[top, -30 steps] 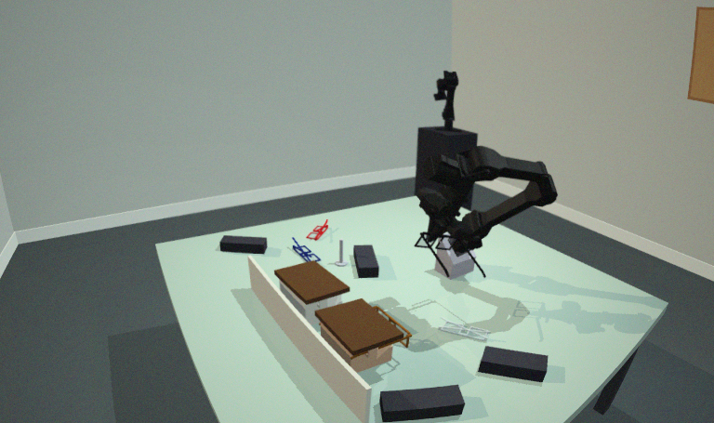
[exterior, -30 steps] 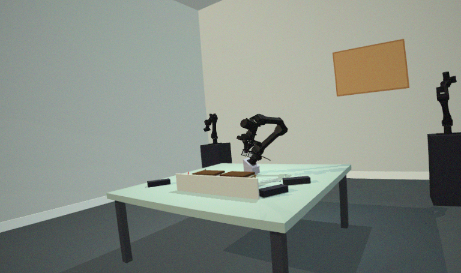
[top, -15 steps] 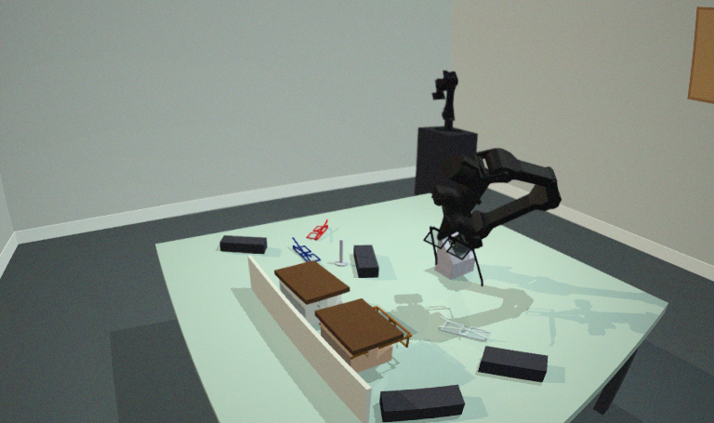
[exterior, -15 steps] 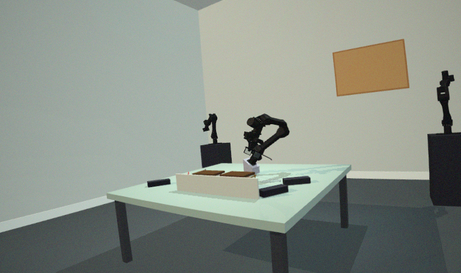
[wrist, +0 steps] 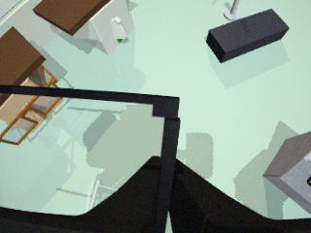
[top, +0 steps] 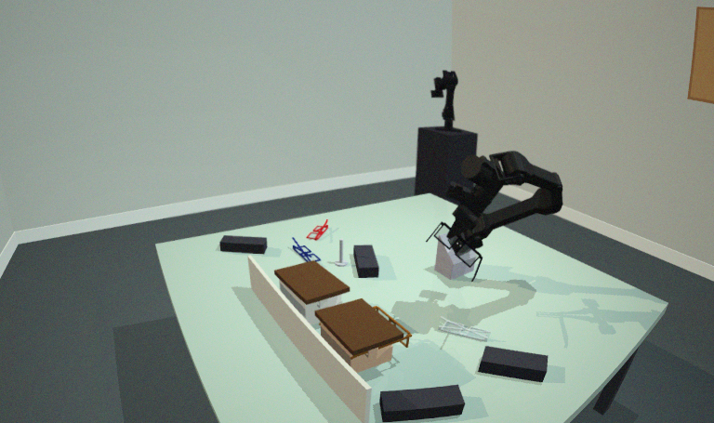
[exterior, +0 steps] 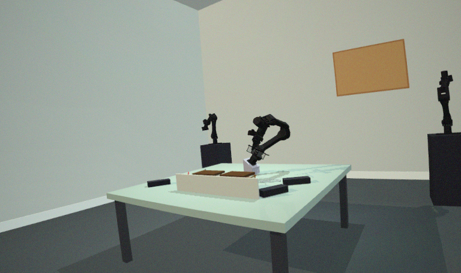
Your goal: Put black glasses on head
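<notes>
Pale green table point(top: 579, 292): arm working near its far edge.
Gripper point(top: 458, 243) clamped on black glasses point(top: 465, 257), above white block point(top: 450, 263); green-tagged head point(wrist: 107, 22) well apart.

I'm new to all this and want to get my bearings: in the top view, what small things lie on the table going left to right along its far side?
Dark block → blue glasses → red glasses → small grey post → second dark block → pale box, with the black glasses held in the arm's jaws above it.
</notes>
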Robot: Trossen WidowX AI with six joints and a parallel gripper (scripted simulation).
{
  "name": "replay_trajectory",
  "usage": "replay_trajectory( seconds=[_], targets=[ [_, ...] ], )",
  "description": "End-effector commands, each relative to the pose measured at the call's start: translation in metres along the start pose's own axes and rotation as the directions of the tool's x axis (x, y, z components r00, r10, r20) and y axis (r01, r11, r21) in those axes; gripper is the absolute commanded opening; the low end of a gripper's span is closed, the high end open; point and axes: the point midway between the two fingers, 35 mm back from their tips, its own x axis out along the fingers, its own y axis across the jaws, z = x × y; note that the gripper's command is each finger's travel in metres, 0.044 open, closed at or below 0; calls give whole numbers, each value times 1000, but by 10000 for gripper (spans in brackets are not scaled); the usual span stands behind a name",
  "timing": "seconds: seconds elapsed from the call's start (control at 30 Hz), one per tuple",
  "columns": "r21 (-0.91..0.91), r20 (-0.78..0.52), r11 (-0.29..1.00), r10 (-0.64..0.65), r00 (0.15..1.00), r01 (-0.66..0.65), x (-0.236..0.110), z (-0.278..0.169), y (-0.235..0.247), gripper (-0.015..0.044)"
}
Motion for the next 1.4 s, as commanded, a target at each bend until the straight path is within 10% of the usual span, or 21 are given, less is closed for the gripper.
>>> replay_trajectory(
  seconds=[0.0, 1.37],
  targets=[
    [112, 19, 994, 8, 1000, -10, -3, -4, -4, 0],
    [884, 149, 420, 165, 975, -206, -32, -42, -32, 0]
  ],
)
